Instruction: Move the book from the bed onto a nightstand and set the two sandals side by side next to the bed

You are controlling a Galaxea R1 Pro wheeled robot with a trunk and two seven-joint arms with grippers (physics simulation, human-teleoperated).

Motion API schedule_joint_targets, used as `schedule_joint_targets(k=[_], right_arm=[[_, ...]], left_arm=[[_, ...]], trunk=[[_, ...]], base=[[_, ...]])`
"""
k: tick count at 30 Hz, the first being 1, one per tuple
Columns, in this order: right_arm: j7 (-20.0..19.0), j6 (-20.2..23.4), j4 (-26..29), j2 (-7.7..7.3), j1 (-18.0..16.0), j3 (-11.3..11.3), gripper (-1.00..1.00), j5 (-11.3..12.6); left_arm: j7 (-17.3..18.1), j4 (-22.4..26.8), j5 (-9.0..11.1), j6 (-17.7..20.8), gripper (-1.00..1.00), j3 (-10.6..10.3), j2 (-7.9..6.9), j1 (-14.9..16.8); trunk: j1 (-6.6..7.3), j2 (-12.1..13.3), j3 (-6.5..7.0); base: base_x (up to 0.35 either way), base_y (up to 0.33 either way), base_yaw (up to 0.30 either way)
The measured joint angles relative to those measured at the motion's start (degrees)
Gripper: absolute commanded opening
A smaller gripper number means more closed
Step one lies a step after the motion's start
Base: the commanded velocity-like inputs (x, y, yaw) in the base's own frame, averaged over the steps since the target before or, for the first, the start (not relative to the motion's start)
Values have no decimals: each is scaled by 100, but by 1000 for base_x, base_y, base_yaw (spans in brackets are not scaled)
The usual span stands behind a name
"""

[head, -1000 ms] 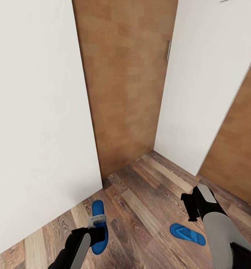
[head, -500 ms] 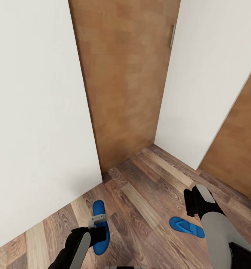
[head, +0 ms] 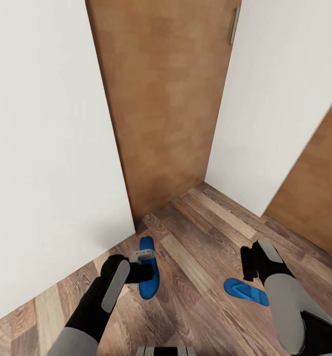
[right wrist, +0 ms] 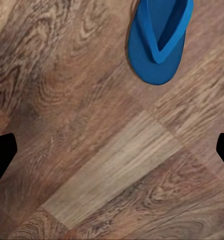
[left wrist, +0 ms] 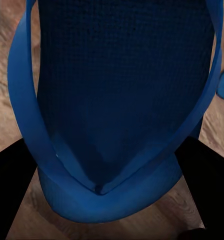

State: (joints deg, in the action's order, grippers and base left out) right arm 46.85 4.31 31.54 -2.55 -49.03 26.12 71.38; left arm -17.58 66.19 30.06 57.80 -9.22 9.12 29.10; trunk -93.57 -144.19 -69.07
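Left wrist view: a blue sandal (left wrist: pixel 117 100) is seen close up between the two dark fingers of the left gripper (left wrist: pixel 112 165), its V-shaped strap pointing toward the camera.
Left jaws: clenched on the sandal at its sides, as judged from the fingers pressing both edges; the head view shows the same sandal (head: pixel 148 269) carried at the left gripper (head: pixel 142 264).
Right jaws: released; the two dark fingertips (right wrist: pixel 2 152) are set wide apart at the frame edges, with nothing between them but floor (right wrist: pixel 91 165).
Second sandal: it lies flat on the wood-plank floor (head: pixel 195 257), strap up (right wrist: pixel 159 37), just beside the right gripper (head: pixel 249 264) in the head view (head: pixel 246 291), and is not touched.
Surroundings: a corner of white walls (head: pixel 47 148) and a wooden door (head: pixel 161 109) is faced; the bed, book and nightstand are not to be located from these views.
Step in hand: the first sandal is judged to be gripped for carrying; the pair is not yet set side by side.
Next move: the right gripper is to be brought down over the second sandal and closed on its sole edges, after which both are to be taken to the bed.
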Motion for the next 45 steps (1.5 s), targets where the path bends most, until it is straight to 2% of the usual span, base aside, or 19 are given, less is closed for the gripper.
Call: schedule_joint_targets(k=[1, 2, 4, 6, 12, 17, 24, 37, 40, 41, 42, 45], right_arm=[[0, 0, 0, 0, 0, 0, 100, 0], [1, 13, -5, -10, -8, -1, 100, 14], [-2, 36, -6, -36, -12, -2, 100, 26], [-176, 123, 1, -56, -15, -3, 100, 175], [-550, 435, -5, -73, -14, -8, 100, 367], [-656, 542, -13, -59, -10, -5, 100, 411], [-738, 209, -16, -75, -16, -11, 100, 443], [-706, 116, -11, -84, -17, -12, 100, 445], [-690, 120, 6, -86, -18, -12, 100, 443], [-683, 122, 15, -89, -20, -12, 100, 442], [-680, 125, 26, -92, -22, -12, 100, 439], [-678, 137, 35, -116, -44, -12, 100, 435]], left_arm=[[-3, -5, -29, 7, -100, -2, -1, 5], [1, -162, 46, 30, -100, -188, 6, 178], [-2, -273, 21, 50, -100, -346, 11, 292], [-9, -400, 43, 35, -100, -482, 15, 371], [-23, -471, 146, 19, -100, -532, 14, 399], [-27, -489, 179, 12, -100, -544, 18, 406], [-30, -572, 190, -2, -100, -549, 19, 402], [-29, -725, 203, -178, -100, -549, 20, 409], [-32, -621, 215, -155, -100, -553, 36, 467], [-70, -449, 211, -106, -100, -558, 52, 557], [-139, -227, 232, 1, -100, -562, 61, 653], [-256, 9, 365, 134, -100, -565, 63, 767]], trunk=[[-3, -1, -23], [-5, -3, -44], [-10, -5, -89], [-16, -8, -133], [-31, -16, -266], [-44, -23, -377], [-62, -32, -533], [-95, -50, -821], [-103, -54, -887], [-105, -56, -908], [-107, -57, -931], [-116, -61, -998]], base=[[0, 0, 0], [0, 0, 0], [0, 0, 0], [0, 0, 0], [0, 0, 0], [0, 0, 0], [0, 0, 0], [0, 0, 0], [0, 0, 0], [0, 0, 0], [0, 0, 0], [0, 0, 0]])
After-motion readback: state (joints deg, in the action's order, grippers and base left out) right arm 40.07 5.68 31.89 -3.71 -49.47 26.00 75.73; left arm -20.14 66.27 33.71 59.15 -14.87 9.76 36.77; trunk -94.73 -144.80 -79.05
